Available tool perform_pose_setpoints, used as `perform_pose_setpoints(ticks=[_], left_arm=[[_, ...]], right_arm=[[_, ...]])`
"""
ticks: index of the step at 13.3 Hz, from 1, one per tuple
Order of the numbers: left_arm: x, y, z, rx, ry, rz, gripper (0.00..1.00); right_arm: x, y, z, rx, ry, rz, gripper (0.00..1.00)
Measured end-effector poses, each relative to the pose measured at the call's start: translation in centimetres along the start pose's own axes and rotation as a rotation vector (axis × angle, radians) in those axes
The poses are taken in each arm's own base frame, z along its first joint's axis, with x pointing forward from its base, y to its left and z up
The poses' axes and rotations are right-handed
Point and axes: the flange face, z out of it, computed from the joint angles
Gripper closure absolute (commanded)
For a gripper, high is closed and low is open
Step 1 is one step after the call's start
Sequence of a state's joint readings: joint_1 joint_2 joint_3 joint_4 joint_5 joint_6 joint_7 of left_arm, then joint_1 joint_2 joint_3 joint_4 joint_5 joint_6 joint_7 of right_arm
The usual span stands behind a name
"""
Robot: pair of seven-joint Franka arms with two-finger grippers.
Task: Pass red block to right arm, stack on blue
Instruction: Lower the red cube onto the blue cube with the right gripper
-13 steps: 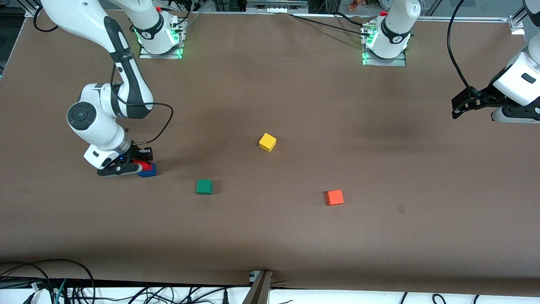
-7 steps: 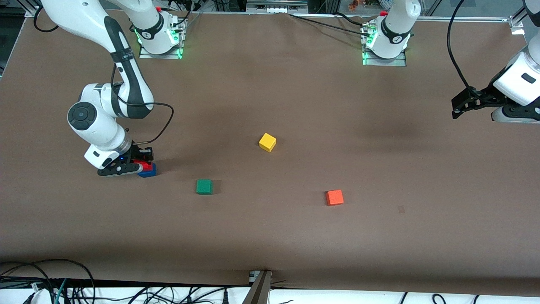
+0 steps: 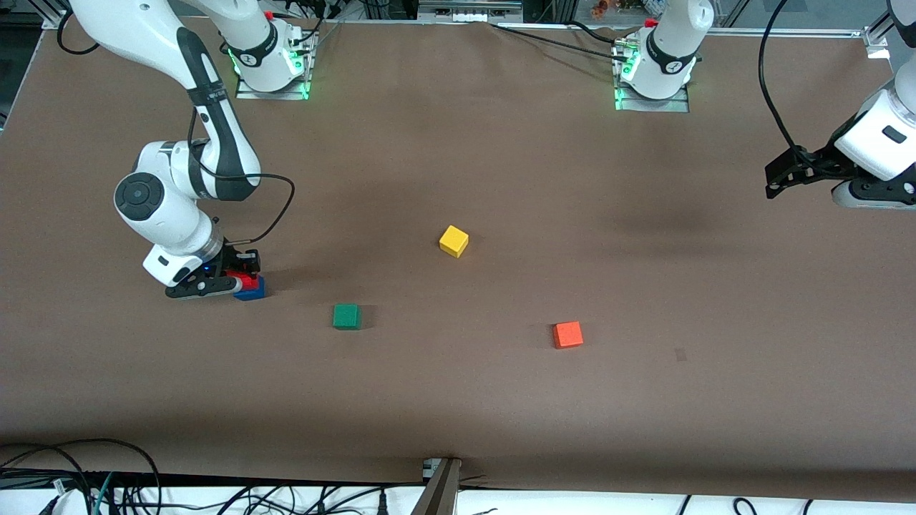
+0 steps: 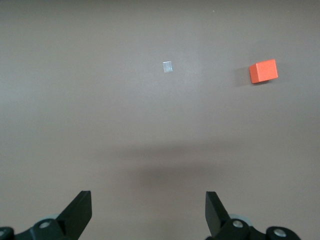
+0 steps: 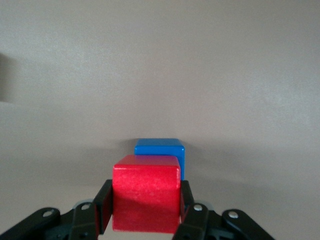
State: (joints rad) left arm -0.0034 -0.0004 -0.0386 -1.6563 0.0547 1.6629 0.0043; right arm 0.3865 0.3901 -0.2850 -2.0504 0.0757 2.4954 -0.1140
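My right gripper [image 3: 242, 280] is shut on the red block [image 3: 247, 281], low over the table toward the right arm's end. In the right wrist view the red block [image 5: 146, 192] sits between the two black fingers [image 5: 104, 205]. The blue block [image 5: 160, 151] lies right under and partly hidden by it. In the front view the blue block [image 3: 253, 290] shows just below the red one. I cannot tell whether they touch. My left gripper [image 3: 772, 183] is open and empty, held up at the left arm's end of the table, and it also shows in the left wrist view [image 4: 148, 202].
A yellow cube [image 3: 454, 241] sits mid-table. A green cube [image 3: 346, 316] and an orange cube [image 3: 567, 334] lie nearer the front camera. The orange cube [image 4: 263, 71] and a small silver mark [image 4: 167, 66] show in the left wrist view.
Almost nothing has moved. My right gripper stays shut on the red block at the blue block. My left arm has shifted only a few pixels.
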Motion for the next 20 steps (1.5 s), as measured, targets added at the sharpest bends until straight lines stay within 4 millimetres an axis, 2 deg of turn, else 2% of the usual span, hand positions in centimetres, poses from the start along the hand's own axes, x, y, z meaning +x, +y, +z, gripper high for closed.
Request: perform_pose_setpoints(ticks=[7,14,15,17,20], left_arm=[[0.29,0.92,0.53,-0.001,-0.009,0.016,0.00],[0.30,0.96,0.44,-0.001,-0.007,0.017,0.00],[0.30,0.96,0.42,-0.001,-0.007,0.017,0.00],[0.31,0.98,0.36,-0.001,-0.006,0.018,0.00],[0.32,1.00,0.32,-0.001,-0.005,0.018,0.00]], right_arm=[[0.13,0.25,-0.14,-0.002,0.009,0.004,0.93],[0.28,0.45,-0.30,-0.003,0.015,0.007,0.92],[0.30,0.48,-0.32,-0.003,0.015,0.008,0.79],[0.30,0.51,-0.32,-0.003,0.015,0.008,0.00],[0.30,0.57,-0.33,-0.003,0.016,0.009,0.00]])
